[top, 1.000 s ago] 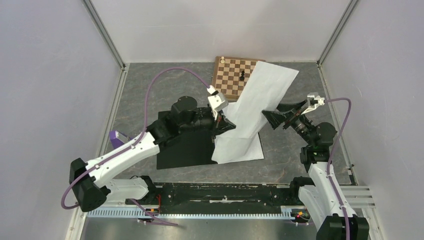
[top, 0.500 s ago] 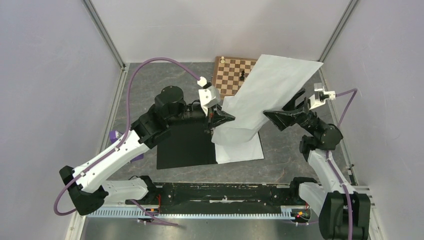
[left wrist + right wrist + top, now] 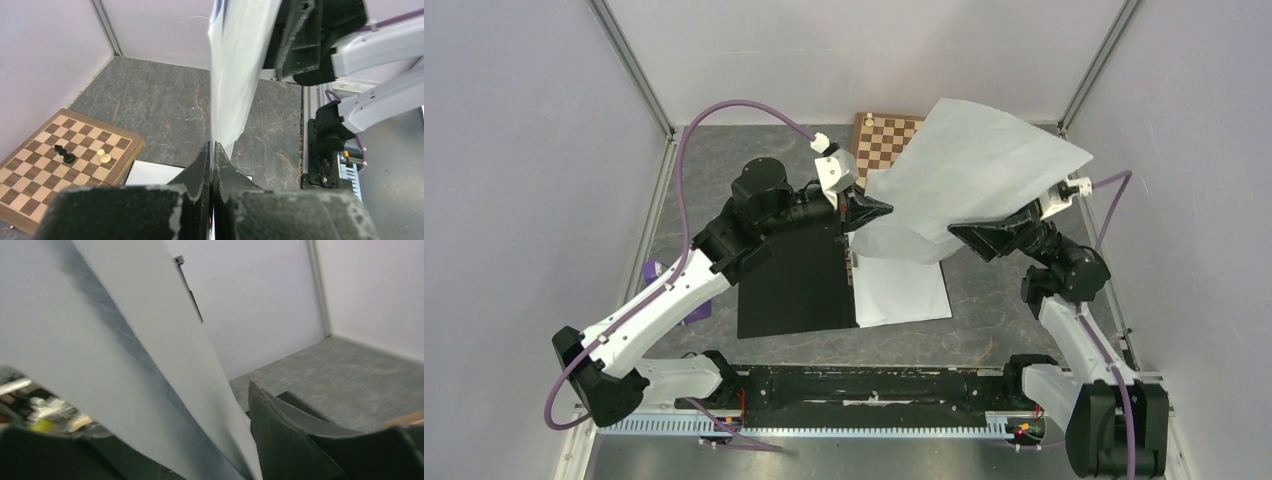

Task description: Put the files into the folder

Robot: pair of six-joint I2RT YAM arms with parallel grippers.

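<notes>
Since a second ago, your thin white paper sheet (image 3: 984, 160) has risen higher and swung right, fanning over the far brown-and-cream wooden chessboard (image 3: 879, 145). Your left end effector (image 3: 864, 210) is pressed together on its near-left edge, probably to keep it off the counter while the right end effector (image 3: 969, 235) reaches under the right side — whether that one pinches it, you cannot tell. Below, the flat open folder (image 3: 794, 285), black inside, waits — more white sheets (image 3: 904, 290) lie flat at its right edge.

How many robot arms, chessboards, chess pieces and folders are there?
Robot arms: 2 (left arm, right arm)
Chessboard: 1
Chess pieces: 2 (black piece, cream piece)
Folder: 1
Total: 6
</notes>
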